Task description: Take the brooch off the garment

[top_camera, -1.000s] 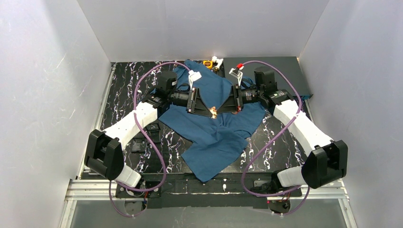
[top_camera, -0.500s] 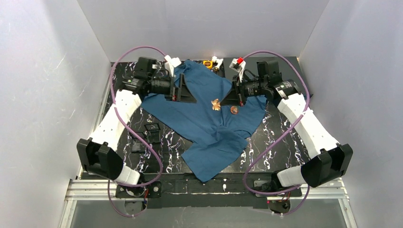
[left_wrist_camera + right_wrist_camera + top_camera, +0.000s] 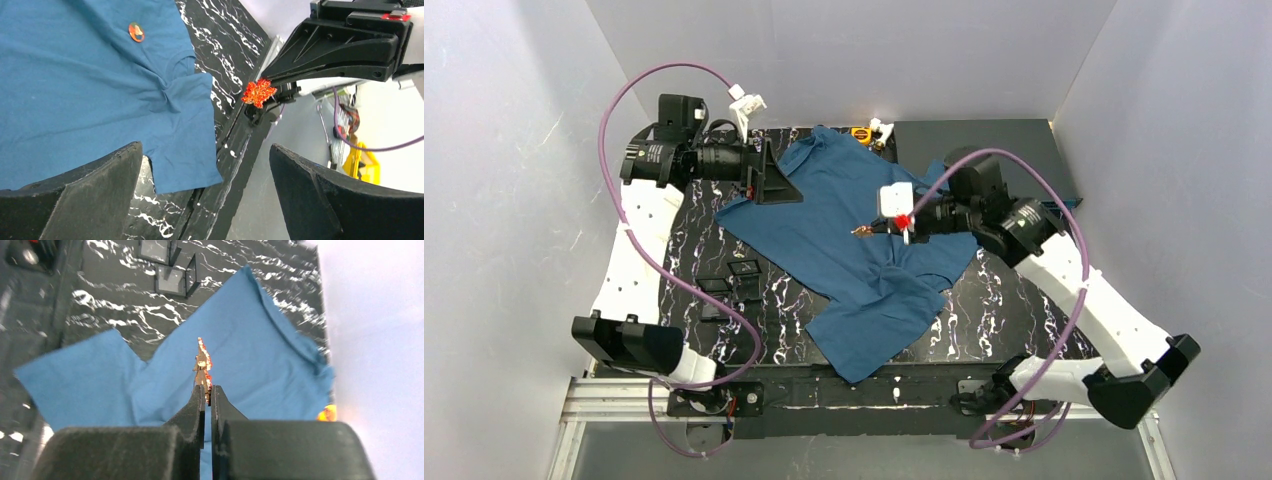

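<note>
The brooch, an orange-red maple leaf, was pinched by its base between the closed tips of the right gripper and held clear above the garment at the middle of the top view. Seen edge-on from the right wrist, its long axis ran straight up the frame with the tip toward the top, while from above it pointed left out of the fingertips. A second before, both grippers had met at it well above the cloth; since then the left gripper had drawn off to the upper left, jaws spread wide and holding nothing.
</note>
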{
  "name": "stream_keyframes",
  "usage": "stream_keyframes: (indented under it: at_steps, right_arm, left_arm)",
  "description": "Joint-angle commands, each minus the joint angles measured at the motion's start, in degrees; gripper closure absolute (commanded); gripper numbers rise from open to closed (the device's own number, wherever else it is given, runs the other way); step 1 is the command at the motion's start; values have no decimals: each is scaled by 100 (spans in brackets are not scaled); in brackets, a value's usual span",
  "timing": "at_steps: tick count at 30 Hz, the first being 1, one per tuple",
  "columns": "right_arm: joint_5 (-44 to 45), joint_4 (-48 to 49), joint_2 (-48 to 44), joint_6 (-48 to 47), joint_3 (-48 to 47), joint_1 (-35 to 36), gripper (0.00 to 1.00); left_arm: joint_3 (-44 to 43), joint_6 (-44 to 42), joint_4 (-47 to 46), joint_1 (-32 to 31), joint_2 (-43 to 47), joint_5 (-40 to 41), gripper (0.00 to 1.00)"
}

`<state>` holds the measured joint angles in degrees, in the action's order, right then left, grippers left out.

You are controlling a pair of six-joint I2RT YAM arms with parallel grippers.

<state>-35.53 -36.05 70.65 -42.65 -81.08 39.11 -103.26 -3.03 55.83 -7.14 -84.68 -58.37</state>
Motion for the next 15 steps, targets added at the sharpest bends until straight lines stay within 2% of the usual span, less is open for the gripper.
stream_keyframes:
  at_steps: [1, 7, 12, 15]
  right_arm:
    - [396, 631, -497, -2304, 581, 379, 99]
    - [-19, 1826, -1262, -4012, 2031, 564, 99]
    - [-365, 2877, -1607, -4456, 2800, 622, 99]
    - [-557, 2963, -1709, -4616, 2968, 639, 99]
  left_arm:
    - [-33, -1085, 783, -159, 186, -428, 2]
    - [39, -1602, 822, -987, 269, -295, 2]
    - [276, -1837, 849, -1865, 259, 179, 4]
    - [232, -1827, 853, -2250, 128, 427, 9]
